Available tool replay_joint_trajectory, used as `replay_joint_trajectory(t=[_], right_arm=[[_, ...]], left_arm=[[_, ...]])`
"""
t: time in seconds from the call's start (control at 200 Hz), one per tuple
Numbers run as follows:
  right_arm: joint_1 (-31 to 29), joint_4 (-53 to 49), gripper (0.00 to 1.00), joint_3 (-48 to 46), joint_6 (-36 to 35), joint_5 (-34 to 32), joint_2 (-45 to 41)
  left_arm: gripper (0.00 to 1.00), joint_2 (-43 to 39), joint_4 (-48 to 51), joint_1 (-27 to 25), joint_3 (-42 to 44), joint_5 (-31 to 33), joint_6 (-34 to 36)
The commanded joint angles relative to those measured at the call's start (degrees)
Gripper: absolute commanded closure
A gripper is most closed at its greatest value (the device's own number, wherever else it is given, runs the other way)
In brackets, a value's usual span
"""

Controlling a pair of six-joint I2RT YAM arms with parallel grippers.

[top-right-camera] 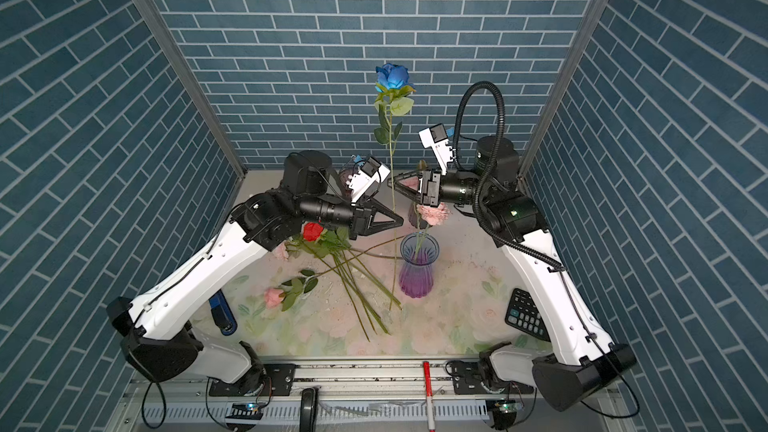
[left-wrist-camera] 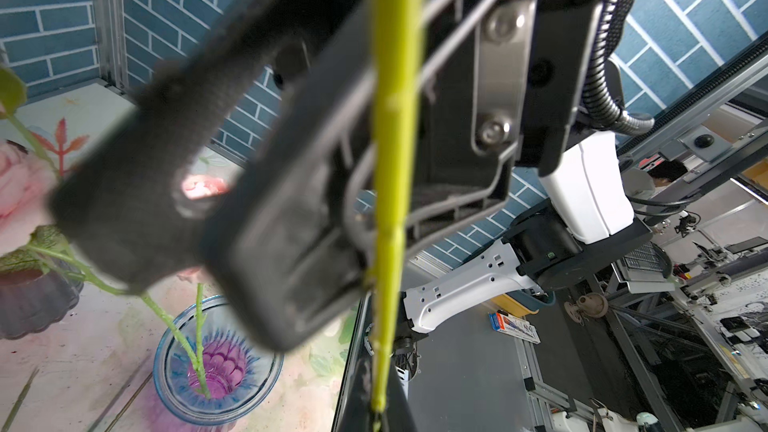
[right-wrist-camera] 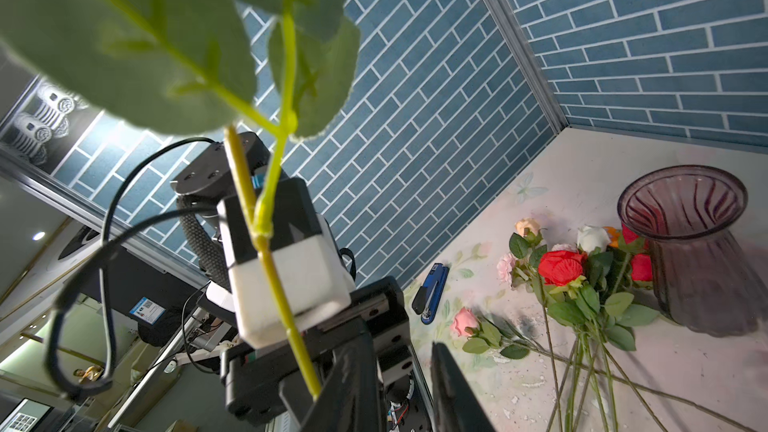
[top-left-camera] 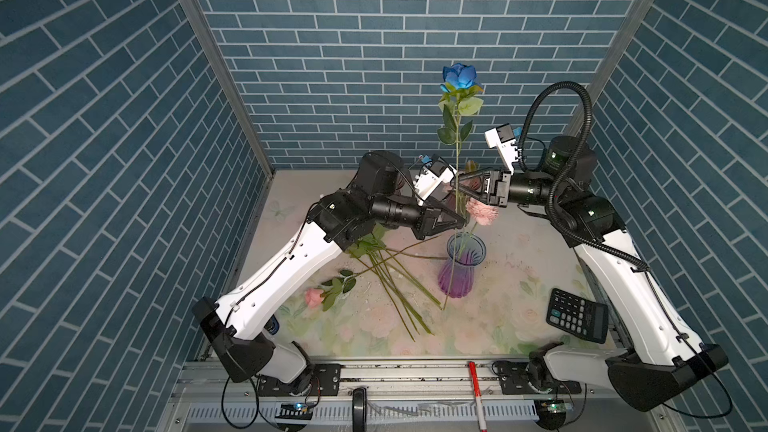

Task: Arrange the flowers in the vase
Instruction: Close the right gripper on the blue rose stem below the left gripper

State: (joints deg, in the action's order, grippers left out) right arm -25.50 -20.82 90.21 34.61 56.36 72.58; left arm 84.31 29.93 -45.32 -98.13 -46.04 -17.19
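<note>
Brick walls [top-left-camera: 374, 35] back left jaws clamping blue rose [top-left-camera: 459, 76].

Nothing here can actually be read from where I stand. The calculator [top-left-camera: 577, 320] has pale marks on its keys, but they are too small to make out. A blue sticker [right-wrist-camera: 145, 310] with a square code and a small blue-and-orange box [left-wrist-camera: 514, 327] both carry print, all of it blurred.
</note>
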Motion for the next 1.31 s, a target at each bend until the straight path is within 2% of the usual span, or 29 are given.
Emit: replay_joint_trajectory(t=[0.0,0.38,0.76,0.98,1.09,1.301], right_arm=[[-0.5,-3.5,0.67,1.9,-4.7,0.5,-2.0],[-0.4,0.1,0.65,0.5,-5.0,3.4,-4.1],[-0.5,9.3,0.68,-2.3,1.9,7.2,-4.9],[-0.5,11.1,0.68,-3.8,2.5,8.7,-5.8],[-0.5,16.1,0.68,-5.5,5.6,9.4,-6.5],[0.3,16.3,0.67,-5.7,5.2,9.1,-7.4]], left_arm=[[1.00,-1.2,0.4,-0.2,-0.8,1.0,1.2],[1.00,-1.3,2.0,-0.2,-0.3,2.0,2.5],[1.00,-1.7,1.9,-0.2,0.8,1.9,2.4],[1.00,-1.8,1.5,-0.2,1.2,2.1,2.2],[1.00,-1.8,1.4,-0.2,1.1,2.1,2.1],[1.00,-1.8,1.6,-0.1,1.0,2.0,2.1]])
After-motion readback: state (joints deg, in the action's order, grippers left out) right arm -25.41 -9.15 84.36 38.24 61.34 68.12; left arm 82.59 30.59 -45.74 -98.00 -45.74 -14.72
